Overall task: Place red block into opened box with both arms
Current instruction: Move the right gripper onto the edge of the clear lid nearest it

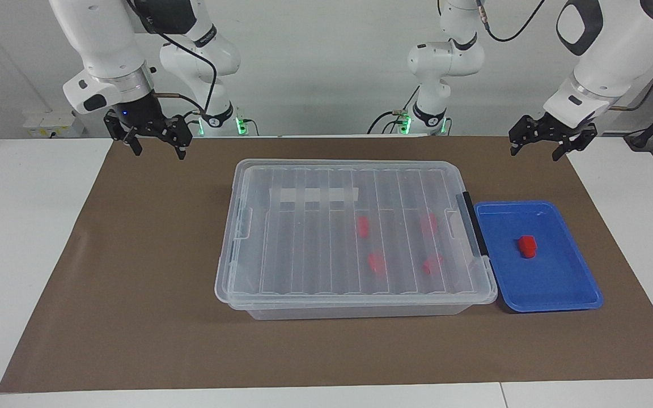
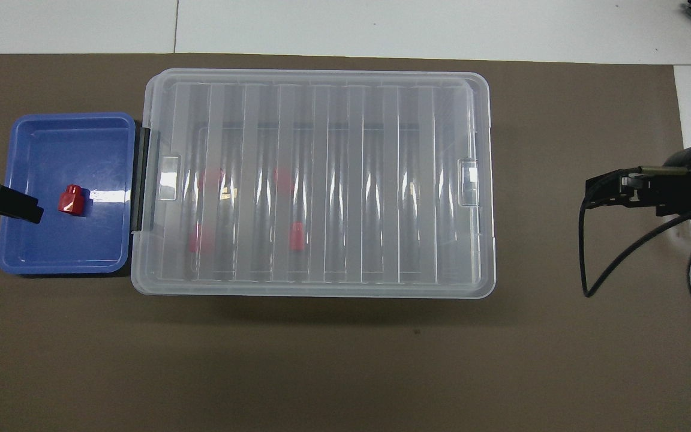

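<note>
The box [image 1: 355, 238] sits in the middle of the brown mat [image 1: 134, 294] with its ribbed clear lid [image 2: 315, 180] on, and four red blocks show dimly through it, all in the half toward the left arm's end of the table. Touching the box at that end — just past its black handle clip [image 1: 472, 224] — lies the blue tray [image 1: 576, 283], and in it rests a single red block [image 1: 528, 247], well apart from both grippers.

The left gripper [image 1: 541, 148] hangs in the air over the mat's edge at the left arm's end, its fingers spread wide and holding nothing. The right gripper [image 1: 156, 148] hangs over the mat at the right arm's end — likewise wide open and empty.
</note>
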Tool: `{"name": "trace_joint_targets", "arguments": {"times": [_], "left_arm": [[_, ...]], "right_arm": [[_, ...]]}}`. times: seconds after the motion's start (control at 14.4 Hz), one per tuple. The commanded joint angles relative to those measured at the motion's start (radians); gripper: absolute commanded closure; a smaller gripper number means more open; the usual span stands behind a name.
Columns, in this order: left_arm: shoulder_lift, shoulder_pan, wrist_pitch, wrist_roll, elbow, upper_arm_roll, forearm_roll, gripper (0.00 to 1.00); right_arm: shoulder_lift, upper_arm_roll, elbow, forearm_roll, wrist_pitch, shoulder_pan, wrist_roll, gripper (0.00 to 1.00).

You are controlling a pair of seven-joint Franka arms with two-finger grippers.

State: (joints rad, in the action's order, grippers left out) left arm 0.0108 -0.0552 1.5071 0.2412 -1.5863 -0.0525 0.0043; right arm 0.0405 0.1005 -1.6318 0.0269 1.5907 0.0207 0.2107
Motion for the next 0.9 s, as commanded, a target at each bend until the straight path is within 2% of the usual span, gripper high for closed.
{"name": "trace_joint_targets", "arguments": {"times": [0.0,0.21,0.49,0.84], "left_arm": [[-0.012,-0.003,0.008,-0.010,-0.011,-0.003,0.014,0.00],[-0.014,-0.003,0.008,-0.010,-0.011,-0.003,0.014,0.00],[-0.012,-0.003,0.008,-0.010,-0.011,-0.003,0.014,0.00],[-0.012,-0.003,0.008,-0.010,-0.011,-0.003,0.014,0.00]], "right_arm": [[0.025,0.005,-0.030,-0.013,0.006,0.013,-0.008,0.00],[0.025,0.007,-0.036,-0.013,0.060,0.005,-0.010,0.00],[0.022,0.010,-0.098,-0.012,0.141,-0.018,0.015,0.03],[-0.019,0.012,-0.149,-0.012,0.248,-0.068,0.084,0.04]]}}
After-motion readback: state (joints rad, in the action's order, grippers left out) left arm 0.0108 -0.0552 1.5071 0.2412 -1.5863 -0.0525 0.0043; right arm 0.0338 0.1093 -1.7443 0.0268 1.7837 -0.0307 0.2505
